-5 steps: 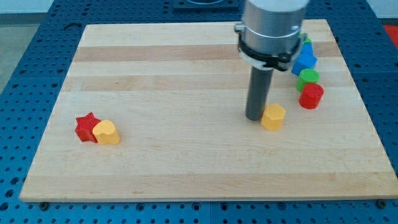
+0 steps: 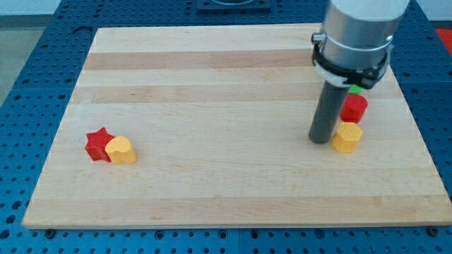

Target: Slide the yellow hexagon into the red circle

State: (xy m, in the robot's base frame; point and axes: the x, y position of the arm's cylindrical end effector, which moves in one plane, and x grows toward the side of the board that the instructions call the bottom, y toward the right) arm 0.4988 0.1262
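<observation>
Yellow hexagon [image 2: 347, 137] sits toward the view's right on the wooden board [image 2: 212, 70], just below the red circle [image 2: 354, 108]; the two look to be touching or very nearly so, though the angle makes the seam hard to read. My tip [image 2: 321, 140] rests on the board against the hexagon's left side. No pincer exists on this arm, only the dark rod, so nothing is clenched or released; contact is a plain push.

Behind the rod's wide collar a sliver of a green block [image 2: 356, 89] shows above the red circle; its shape cannot be made out. Far off at the view's left, a red star [image 2: 97, 144] and a yellow heart [image 2: 121, 150] sit pressed together, well clear of the work.

Judging by the layout, the task is close to done, if not done. The risk lies in the direction of the shove: the tip stands to the hexagon's left, so more push sends it to the view's right, sliding past the red circle's lower edge instead of into it. A hard push could also knock the circle into the green block and scatter the cluster toward the board's right edge.
</observation>
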